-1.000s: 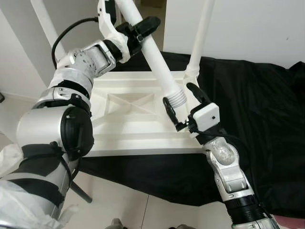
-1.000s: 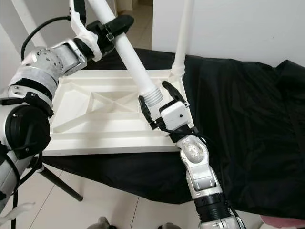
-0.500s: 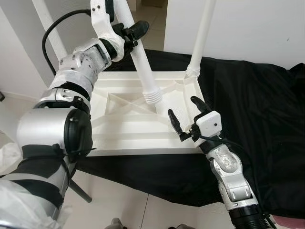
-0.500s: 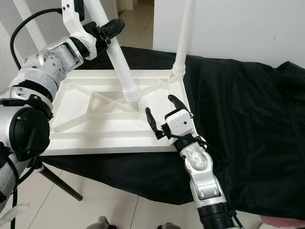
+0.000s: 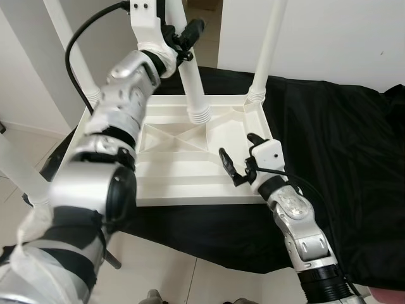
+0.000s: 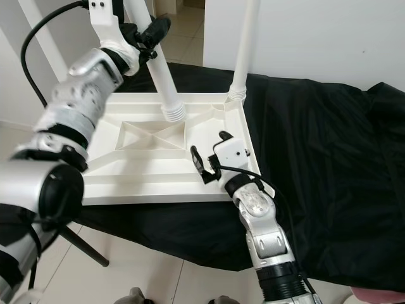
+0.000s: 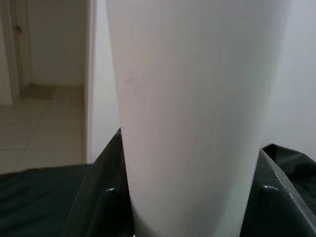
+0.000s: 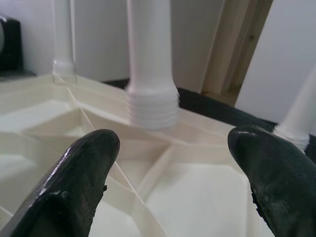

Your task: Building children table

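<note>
A white children's table top (image 5: 171,171) lies upside down on a black cloth. White legs stand in its far right corner (image 5: 269,44) and on its left side (image 5: 63,31). My left gripper (image 5: 185,37) is shut on a loose white leg (image 5: 192,76), held nearly upright. That leg's threaded end (image 5: 200,115) hangs just above the back rim of the table top. In the left wrist view the leg (image 7: 197,123) is very close. My right gripper (image 5: 238,147) is open over the near right part of the top, with nothing between its fingers (image 8: 74,182). The threaded end (image 8: 152,106) is well beyond them.
The black cloth (image 5: 342,139) spreads far to the right and under the table top. A white wall (image 5: 342,38) rises behind. Pale tiled floor (image 5: 164,272) lies in front, with a black stand leg (image 5: 111,256) at the near left.
My left gripper swung the loose leg upright, and its threaded end moved from between the right gripper's fingers to the back rim. The right gripper sank slightly and stayed open.
</note>
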You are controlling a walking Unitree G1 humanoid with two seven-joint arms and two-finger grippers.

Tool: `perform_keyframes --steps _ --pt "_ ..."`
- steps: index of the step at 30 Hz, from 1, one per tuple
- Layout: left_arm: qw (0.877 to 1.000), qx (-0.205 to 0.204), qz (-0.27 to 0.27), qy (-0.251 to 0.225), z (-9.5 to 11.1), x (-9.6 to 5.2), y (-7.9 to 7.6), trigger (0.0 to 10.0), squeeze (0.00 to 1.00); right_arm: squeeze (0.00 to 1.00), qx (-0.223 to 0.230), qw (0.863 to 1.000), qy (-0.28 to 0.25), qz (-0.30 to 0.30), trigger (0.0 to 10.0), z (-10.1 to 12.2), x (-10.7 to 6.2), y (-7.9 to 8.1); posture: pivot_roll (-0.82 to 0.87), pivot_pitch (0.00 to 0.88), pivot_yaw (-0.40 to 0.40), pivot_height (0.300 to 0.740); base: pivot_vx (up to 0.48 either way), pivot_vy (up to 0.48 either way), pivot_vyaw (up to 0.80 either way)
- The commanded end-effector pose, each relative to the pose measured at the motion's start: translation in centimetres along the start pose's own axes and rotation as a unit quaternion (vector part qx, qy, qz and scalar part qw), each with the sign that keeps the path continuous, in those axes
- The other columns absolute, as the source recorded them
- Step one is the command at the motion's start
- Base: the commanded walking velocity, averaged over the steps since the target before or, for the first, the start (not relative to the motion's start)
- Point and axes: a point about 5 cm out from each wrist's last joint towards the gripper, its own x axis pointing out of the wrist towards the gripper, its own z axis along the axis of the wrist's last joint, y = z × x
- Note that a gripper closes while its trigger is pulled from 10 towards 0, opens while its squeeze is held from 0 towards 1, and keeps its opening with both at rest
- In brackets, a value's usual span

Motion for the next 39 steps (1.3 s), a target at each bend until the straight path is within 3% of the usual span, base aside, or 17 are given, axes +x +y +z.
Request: perform_keyframes --steps 1,4,6,9,12,13,19,26,39 --pt "1.0 0.007 -0.003 -0.022 0.9 0.2 -0.4 10.0 0.0 0.0 0.014 1.0 0.001 -0.001 10.0 0.1 0.0 0.1 -0.1 0.0 -0.01 0.74 0.0 0.0 0.0" --pt "0.998 0.036 -0.023 -0.036 0.5 0.0 -2.2 10.0 0.0 0.0 0.028 0.999 0.009 -0.018 10.0 0.5 0.3 -0.1 -0.1 0.0 -0.015 0.74 0.0 0.0 0.0" --pt "0.998 0.038 -0.025 -0.037 0.5 0.0 -2.4 10.0 0.0 0.0 0.029 0.999 0.012 -0.017 10.0 0.5 0.4 0.0 -0.1 0.0 -0.015 0.74 0.0 0.0 0.0" --pt "0.997 0.036 -0.042 -0.044 0.1 0.1 -4.3 10.0 0.0 0.0 0.022 1.0 0.008 -0.009 10.0 0.7 0.6 0.1 -0.1 0.0 -0.019 0.74 0.0 0.0 0.0" --pt "0.997 0.037 -0.046 -0.046 0.0 0.0 -4.8 10.0 0.0 0.0 0.021 1.0 0.008 -0.011 10.0 0.7 0.6 0.1 -0.1 0.0 -0.02 0.74 0.0 0.0 0.0" --pt "0.996 0.038 -0.057 -0.051 -0.2 -0.1 -5.7 10.0 0.0 0.0 0.009 1.0 0.005 -0.022 10.0 0.8 0.7 -0.2 -0.1 0.0 -0.019 0.74 0.0 0.0 0.0" --pt "0.996 0.007 -0.079 -0.045 -1.0 -0.4 -8.3 10.0 0.0 0.0 -0.011 0.999 0.004 -0.049 10.0 1.0 1.2 -1.1 -0.09 0.0 -0.02 0.74 0.0 0.0 0.0" --pt "0.995 0.006 -0.085 -0.042 -1.3 -0.8 -9.8 10.0 0.0 0.0 -0.022 0.995 -0.002 -0.101 10.0 1.3 1.6 -2.4 -0.09 0.0 -0.024 0.74 0.0 0.0 0.0" --pt "0.992 -0.021 -0.114 -0.053 -0.3 -0.8 -12.1 10.0 0.0 0.0 -0.034 0.992 0.009 -0.125 10.0 1.2 2.8 -3.4 -0.08 0.0 -0.014 0.74 0.0 0.0 0.0"
